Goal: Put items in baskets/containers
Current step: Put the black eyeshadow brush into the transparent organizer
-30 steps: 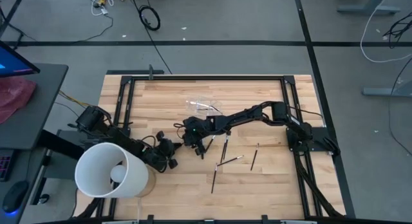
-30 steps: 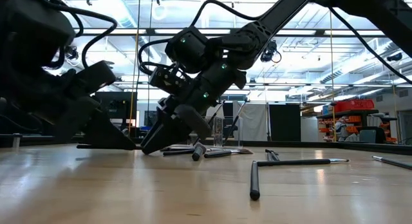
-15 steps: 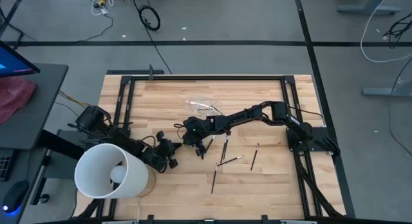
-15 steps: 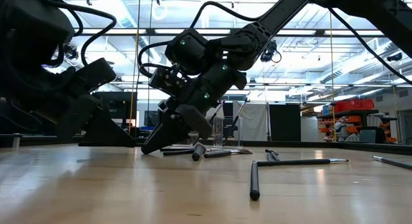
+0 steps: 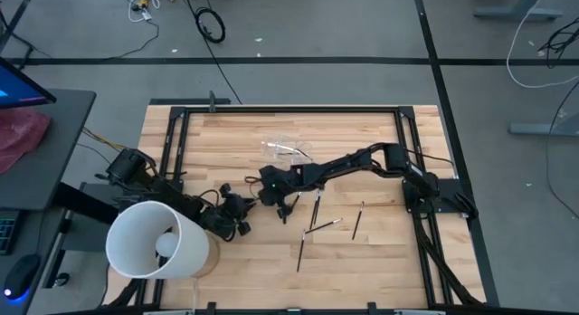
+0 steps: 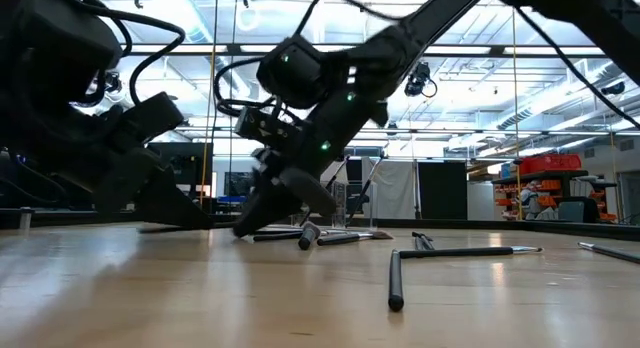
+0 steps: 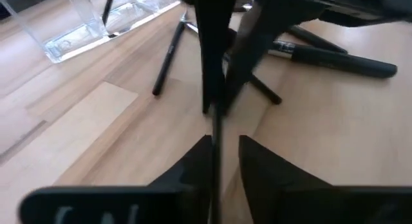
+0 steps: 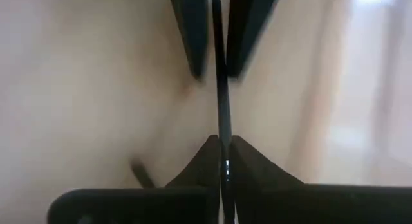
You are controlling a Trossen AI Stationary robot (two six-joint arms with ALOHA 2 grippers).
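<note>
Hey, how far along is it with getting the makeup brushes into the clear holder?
Early on. One dark brush appears to stand in the clear holder. In hand: the right gripper is shut on a makeup brush, the left gripper open around it. Left: at least four loose brushes on the table.

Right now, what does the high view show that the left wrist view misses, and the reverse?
High view only: the white bucket by the left arm. Left wrist view only: the left gripper standing open around a brush while the right gripper pinches its far end. Both: the clear holder, loose brushes on the wood, and the two grippers meeting tip to tip.
</note>
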